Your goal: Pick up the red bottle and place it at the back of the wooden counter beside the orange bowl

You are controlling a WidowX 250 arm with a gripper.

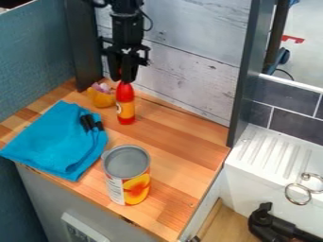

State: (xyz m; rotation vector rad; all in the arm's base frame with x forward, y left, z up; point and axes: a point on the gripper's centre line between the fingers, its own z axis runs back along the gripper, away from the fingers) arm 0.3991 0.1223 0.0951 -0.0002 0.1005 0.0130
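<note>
Red and orange, the bottle (125, 105) stood upright on the wooden counter (174, 137), at about ten o'clock from the middle of our view. We saw the black gripper (122, 78) at its top, pointing down, but could not tell whether it was spread or pinching the bottle.

Taking the bottle as our clock's centre, we saw a yellow-orange object (101, 97) with a pale purple top close by at ten o'clock. At eight o'clock we found a folded blue cloth (54, 142) with a small black item (91, 123) lying on it. At six o'clock stood an upright can (127, 177), fruit on its label, just beside the cloth. At four o'clock, well apart, we had the ribbed white sink (249, 165) and some metal rings (298, 194).
</note>
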